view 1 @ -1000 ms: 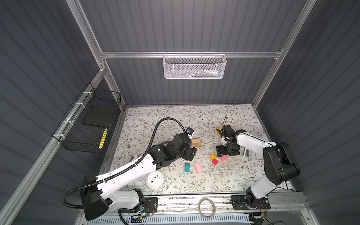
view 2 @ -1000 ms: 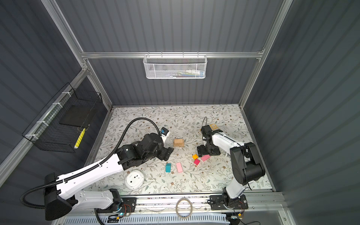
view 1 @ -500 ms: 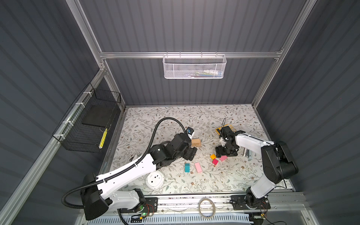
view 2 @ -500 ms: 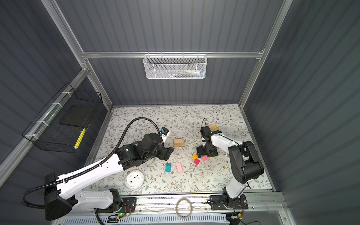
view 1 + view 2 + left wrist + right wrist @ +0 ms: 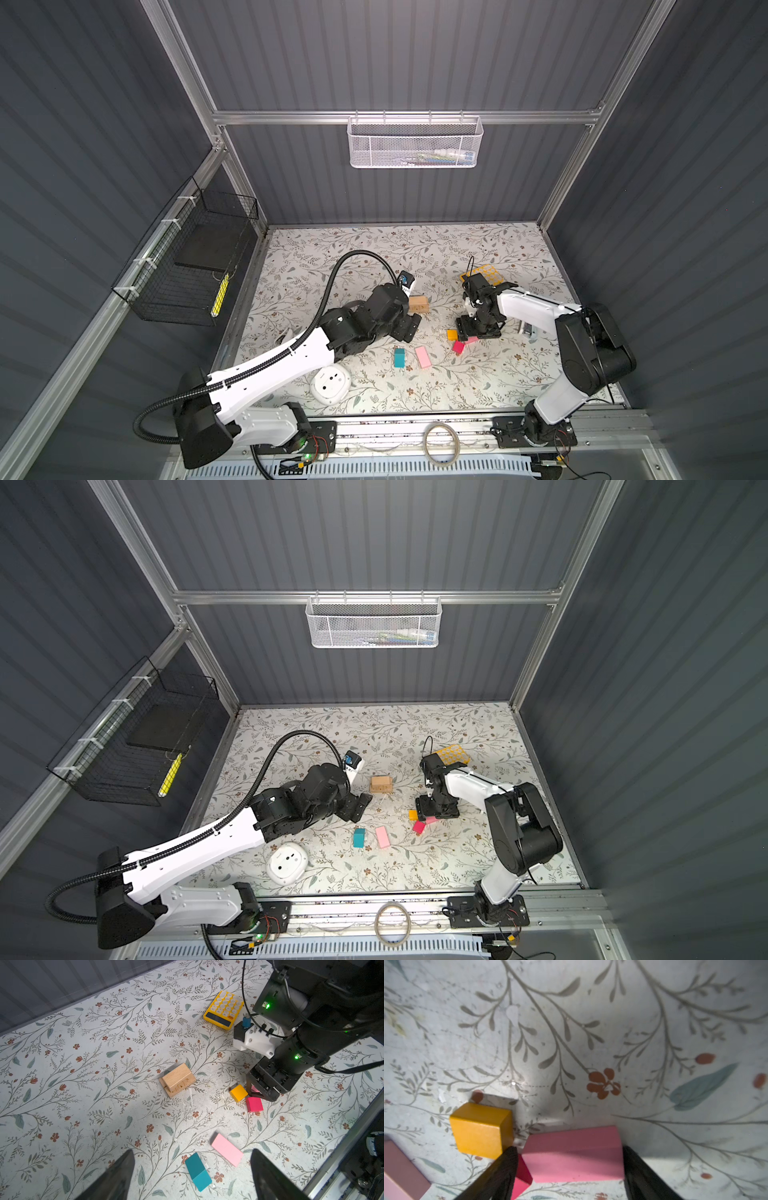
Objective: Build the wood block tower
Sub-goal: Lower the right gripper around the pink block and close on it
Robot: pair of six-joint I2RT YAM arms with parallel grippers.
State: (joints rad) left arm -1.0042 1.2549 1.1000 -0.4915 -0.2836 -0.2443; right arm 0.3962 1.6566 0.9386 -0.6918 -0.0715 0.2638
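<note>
Right gripper (image 5: 568,1150) straddles pink slab (image 5: 577,1142), jaws apart, not yet clamped; red cube (image 5: 520,1182) crowds one finger. Centre on slab, close squarely, lift straight. Left gripper (image 5: 192,1152) spread, empty.

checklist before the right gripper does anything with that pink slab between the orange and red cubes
1. Straddle: the right gripper has a finger at each end of the pink slab: ok.
2. Firm grip on the slab's ends: cannot tell.
3. Finger clearance: not ok, one finger is tight against the orange cube and the magenta-red cube.
4. Slab free of the magenta-red cube: cannot tell, they overlap in the right wrist view.
5. Top of the tan wood stack bare for stacking: ok.
6. Other arm: the left gripper is open, empty and apart from the right arm: ok.
</note>
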